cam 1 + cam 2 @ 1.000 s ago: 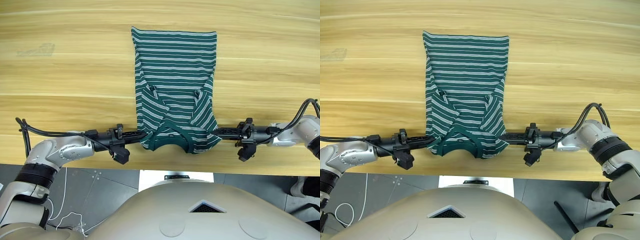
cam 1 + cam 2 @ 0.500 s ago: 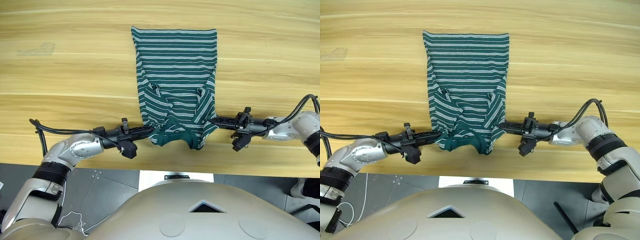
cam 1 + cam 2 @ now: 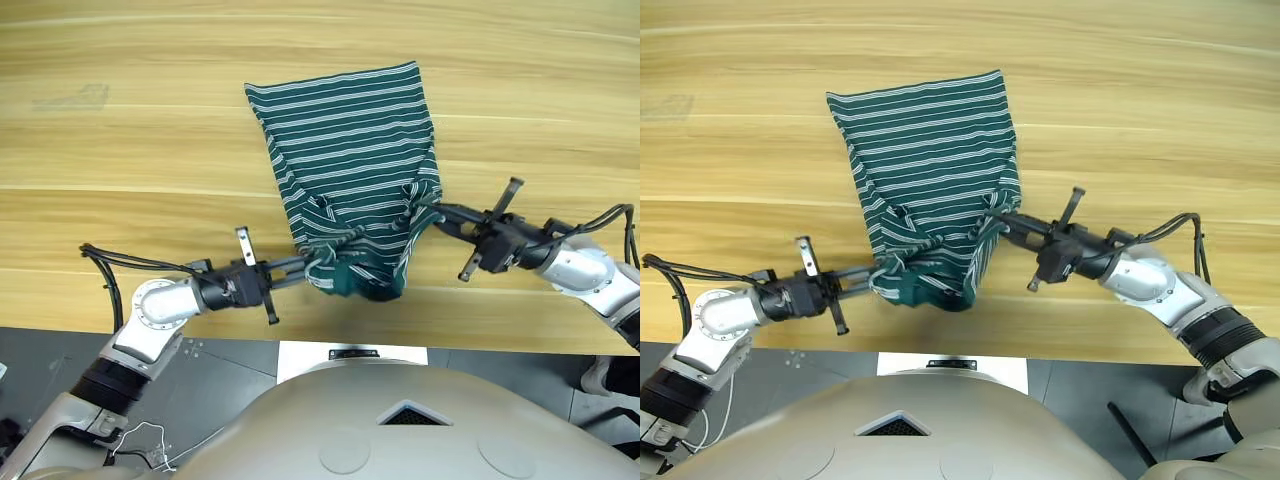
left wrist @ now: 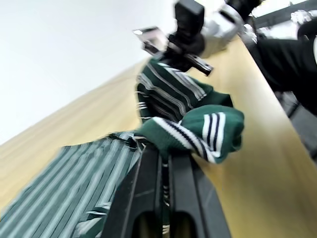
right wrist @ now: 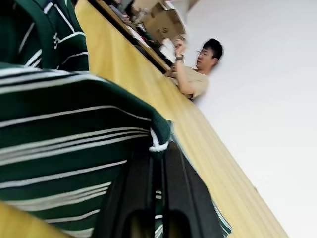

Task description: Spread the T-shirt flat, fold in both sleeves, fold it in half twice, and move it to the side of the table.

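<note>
A dark green T-shirt with thin white stripes lies on the wooden table, sleeves folded in, its far part still flat. Its near end, the collar end, is lifted off the table and bunched. My left gripper is shut on the near left corner of the T-shirt, and my right gripper is shut on the near right corner of that T-shirt. Both arms come in low from the table's near edge, one on each side of the T-shirt.
Bare wood spreads wide to the left and right of the T-shirt and beyond it. The table's near edge runs just behind both wrists, with dark floor below.
Both grippers have risen and moved away from me with the T-shirt's near end, lifting it off the table. The flat far part has skewed, its far edge tilting.
</note>
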### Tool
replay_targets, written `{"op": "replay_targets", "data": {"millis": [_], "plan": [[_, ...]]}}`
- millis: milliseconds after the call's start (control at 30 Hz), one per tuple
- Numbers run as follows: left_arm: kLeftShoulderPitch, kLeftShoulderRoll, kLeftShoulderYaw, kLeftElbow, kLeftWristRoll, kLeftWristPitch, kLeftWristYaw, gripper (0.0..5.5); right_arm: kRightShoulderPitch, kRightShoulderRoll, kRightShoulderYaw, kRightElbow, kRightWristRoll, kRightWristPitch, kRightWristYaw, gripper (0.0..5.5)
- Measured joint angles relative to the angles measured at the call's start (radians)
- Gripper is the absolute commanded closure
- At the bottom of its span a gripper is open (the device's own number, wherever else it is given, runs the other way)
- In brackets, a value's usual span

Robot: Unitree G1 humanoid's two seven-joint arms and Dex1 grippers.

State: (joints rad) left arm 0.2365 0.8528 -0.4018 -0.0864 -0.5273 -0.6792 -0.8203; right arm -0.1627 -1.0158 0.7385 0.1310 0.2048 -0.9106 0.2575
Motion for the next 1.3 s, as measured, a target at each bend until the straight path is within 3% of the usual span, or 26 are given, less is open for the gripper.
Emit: {"op": "replay_targets", "data": {"millis": [133,267,467,767,967,1300], "plan": [[0.006,-0.044,0.082,0.01,-0.095,0.037,-0.077,5.5,0.04,0.02,-0.076,-0.041,0.095,0.036,0.14,5.49],[-0.072,-0.171,0.168,0.13,-0.142,0.144,-0.061,5.5,0.033,0.15,-0.172,-0.003,0.086,0.098,0.183,5.49],[-0.333,-0.391,0.239,0.388,-0.082,0.362,0.094,5.5,-0.17,0.434,-0.309,0.323,-0.083,0.199,0.099,5.49],[-0.539,-0.551,0.326,0.699,0.075,0.49,0.227,5.5,-0.471,0.712,-0.414,0.855,-0.242,0.307,-0.039,5.49],[-0.64,-0.587,0.407,0.836,0.104,0.525,0.237,5.5,-0.602,0.785,-0.447,1.062,-0.333,0.368,-0.14,4.38],[-0.804,-0.604,0.531,1.065,0.141,0.47,0.224,3.85,-0.666,0.848,-0.474,1.162,-0.426,0.45,-0.236,2.64]]}}
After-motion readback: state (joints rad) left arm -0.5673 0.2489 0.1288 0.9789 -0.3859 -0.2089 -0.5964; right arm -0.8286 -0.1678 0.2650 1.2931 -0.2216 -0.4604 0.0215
